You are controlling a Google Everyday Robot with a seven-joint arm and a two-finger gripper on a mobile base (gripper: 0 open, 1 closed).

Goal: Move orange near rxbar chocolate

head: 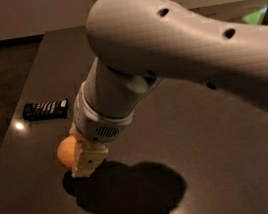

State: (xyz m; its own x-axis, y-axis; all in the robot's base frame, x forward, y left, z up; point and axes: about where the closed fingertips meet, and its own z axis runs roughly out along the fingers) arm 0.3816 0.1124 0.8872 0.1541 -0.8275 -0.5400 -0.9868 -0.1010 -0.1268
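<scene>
The orange sits between the fingers of my gripper, which is shut on it and holds it just above the dark table; a shadow lies beneath. One cream finger shows on the orange's right side, and the other is hidden. The rxbar chocolate, a flat black bar with white lettering, lies on the table to the upper left of the orange, a short gap away. My large grey arm fills the upper right of the view.
The table's left edge runs close by the rxbar, with dark floor beyond it. A green glowing patch shows at the far right back. The arm hides the back of the table.
</scene>
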